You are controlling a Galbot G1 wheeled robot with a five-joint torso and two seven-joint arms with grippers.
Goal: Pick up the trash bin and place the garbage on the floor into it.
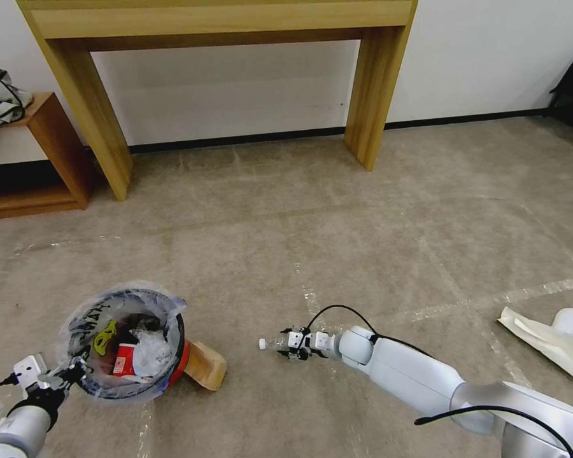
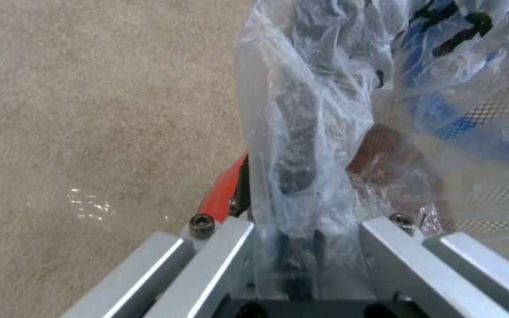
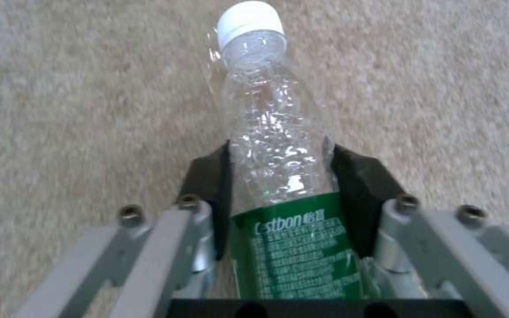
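We see the right gripper's fingers [image 3: 360, 185] clenched on a small clear bottle [image 3: 278, 145] with a green label and a white cap; the dark pads press its body from both sides, and the capped neck pokes out past the tips. In the head view the right gripper [image 1: 285, 343] holds this bottle [image 1: 270, 344] lying roughly level, low over the floor [image 1: 363, 242], cap toward the robot's left. Whether the bottle touches the carpet or hangs just above it, we cannot tell from here.

The left gripper's fingers [image 2: 384, 247] are closed at the rim of the trash bin [image 2: 225, 190], pinching only the crinkled clear liner [image 2: 307, 132]. In the head view the left gripper [image 1: 70, 375] grips the liner at the near left side of the trash bin [image 1: 128, 343], which stands upright at the lower left. Its liner [image 1: 83, 318] is folded out over the rim, and inside we make out a red wrapper [image 1: 126, 360] and crumpled clear plastic [image 1: 151, 351].

A tan paper bag [image 1: 205, 365] lies on the floor touching the bin's right side. Well apart, at the right edge, lies a large folded cream sheet with a round white item [image 1: 554, 340]. Clear tape lines [image 1: 490, 299] cross the carpet between them.
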